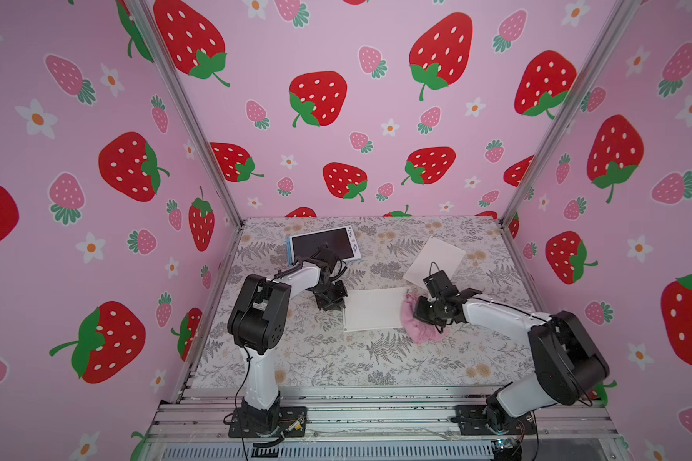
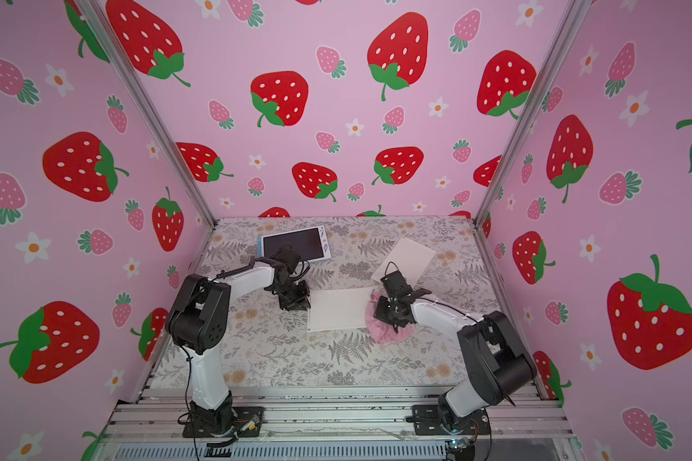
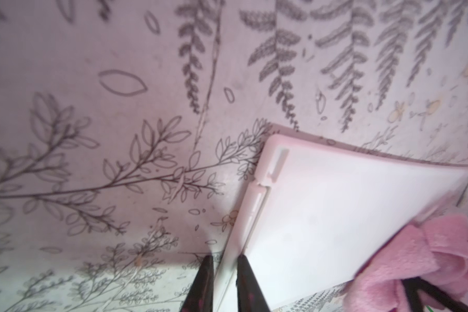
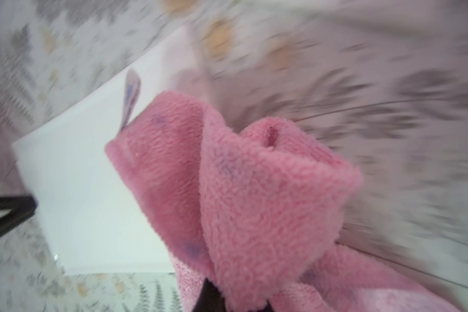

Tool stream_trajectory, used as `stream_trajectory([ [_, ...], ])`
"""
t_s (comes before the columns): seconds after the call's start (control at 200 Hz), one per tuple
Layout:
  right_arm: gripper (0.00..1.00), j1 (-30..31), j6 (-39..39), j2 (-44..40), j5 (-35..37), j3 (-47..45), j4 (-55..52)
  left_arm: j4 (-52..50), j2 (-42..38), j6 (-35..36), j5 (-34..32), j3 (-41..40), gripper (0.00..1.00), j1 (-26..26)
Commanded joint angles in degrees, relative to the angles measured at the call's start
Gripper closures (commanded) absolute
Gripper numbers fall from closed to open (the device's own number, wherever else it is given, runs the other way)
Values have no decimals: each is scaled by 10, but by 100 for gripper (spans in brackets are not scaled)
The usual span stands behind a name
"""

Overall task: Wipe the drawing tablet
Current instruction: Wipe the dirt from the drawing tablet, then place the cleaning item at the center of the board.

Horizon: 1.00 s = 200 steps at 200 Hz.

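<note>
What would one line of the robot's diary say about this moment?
left fingers: clamped on white tablet edge | right fingers: holding pink cloth | cloth: overlapping tablet's opposite edge

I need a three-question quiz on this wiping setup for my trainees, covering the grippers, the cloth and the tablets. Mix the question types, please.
1. True or false: the right gripper holds the pink cloth.
2. The left gripper has its fingers on either side of: A) an edge of the nearer white board; B) the pink cloth; C) nothing.
3. How many tablets in view show a dark screen?
Key: 1 true; 2 A; 3 one, the dark-screen tablet at the back.
</note>
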Motion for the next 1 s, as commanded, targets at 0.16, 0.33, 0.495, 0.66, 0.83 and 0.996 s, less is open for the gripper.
stream_trajectory([
  [0.16,100,-159,-11,-55,8,-11,-130,-46,53,9,-67,-13,79,-7],
  [0.33,59,-173,-24,-50,-4,18,-151,-65,31,9,-57,23,62,-8],
  [0.495,49,-171,-36,-86,6,41,-177,-95,0,1,-55,71,47,-5],
  [0.66,41,-117,-72,-119,38,98,-200,-99,-40,-20,-30,78,39,25],
  [0.83,39,-41,-72,-92,52,136,-204,-100,-59,-24,3,80,38,69],
  [0.996,39,21,-85,-34,37,181,-182,-81,-86,-37,18,55,38,138],
])
